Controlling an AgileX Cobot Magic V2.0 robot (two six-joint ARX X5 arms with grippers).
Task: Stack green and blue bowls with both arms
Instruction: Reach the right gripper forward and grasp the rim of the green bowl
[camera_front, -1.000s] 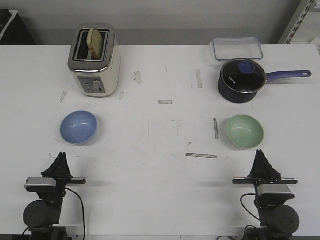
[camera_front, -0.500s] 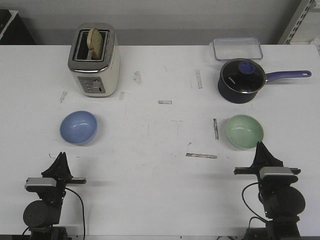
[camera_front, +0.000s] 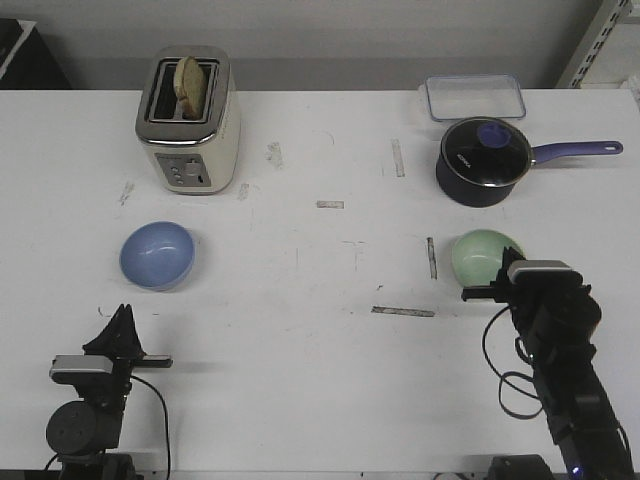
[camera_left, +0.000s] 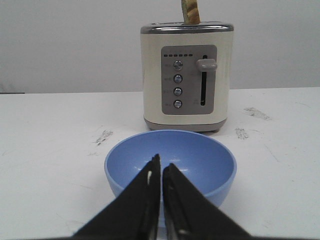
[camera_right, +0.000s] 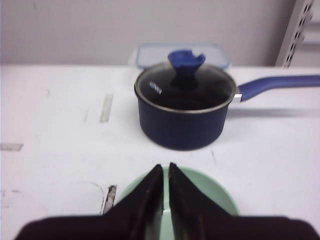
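Note:
The light blue bowl (camera_front: 157, 255) sits upright on the left of the white table. It fills the left wrist view (camera_left: 200, 160), in front of the toaster. My left gripper (camera_front: 122, 318) rests near the front edge, short of that bowl, shut and empty (camera_left: 161, 167). The mint green bowl (camera_front: 478, 255) sits on the right, its near right part hidden by my right arm. My right gripper (camera_front: 520, 265) hangs over the bowl's near rim, shut and empty (camera_right: 165, 167). In the right wrist view the green bowl (camera_right: 210, 197) lies just under the fingertips.
A cream toaster (camera_front: 188, 120) with a slice of bread stands at the back left. A dark blue lidded saucepan (camera_front: 482, 160), handle pointing right, stands just beyond the green bowl. A clear lidded container (camera_front: 475, 97) lies behind it. Strips of tape (camera_front: 403, 311) mark the table.
My right arm has lifted and moved forward from the front edge until its gripper is over the green bowl's near rim. The left arm and both bowls have not moved.

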